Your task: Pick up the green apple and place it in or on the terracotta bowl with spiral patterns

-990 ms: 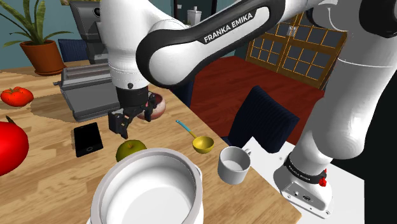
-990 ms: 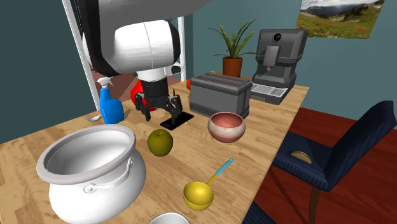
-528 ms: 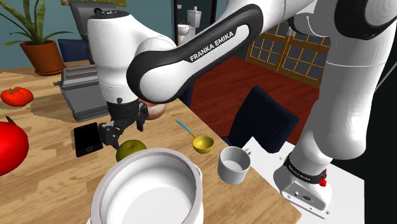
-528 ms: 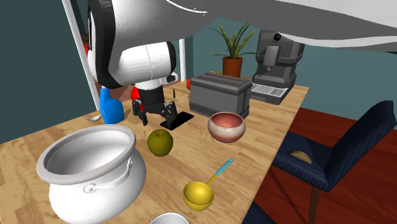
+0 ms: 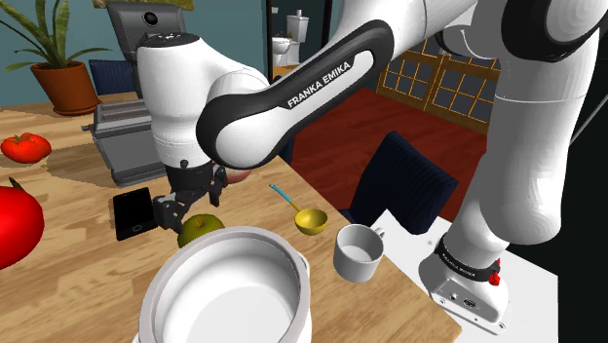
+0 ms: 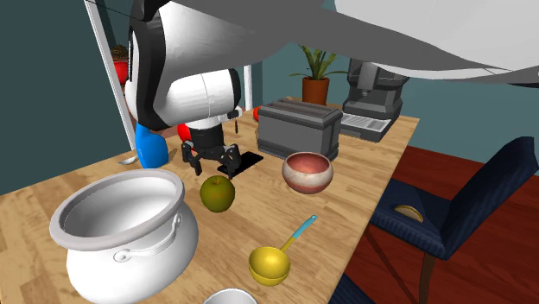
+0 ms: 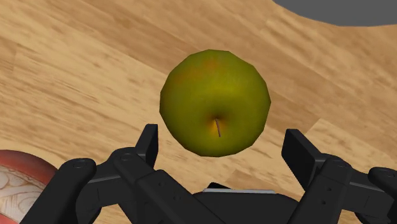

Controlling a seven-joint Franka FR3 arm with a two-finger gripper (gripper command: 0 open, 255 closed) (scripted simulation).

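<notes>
Hovering my all-black two-finger gripper (image 6: pixel 210 160) over round green-yellow apple (image 7: pixel 215 102), fingers apart to straddle it | apple sits just beside big white pot (image 6: pixel 121 229) | reddish round bowl (image 6: pixel 307 171) farther from that pot

White pot (image 5: pixel 229 292), yellow ladle (image 5: pixel 311 220), white mug (image 5: pixel 357 255), and a black slab (image 5: pixel 133 212), perhaps a phone.
</notes>
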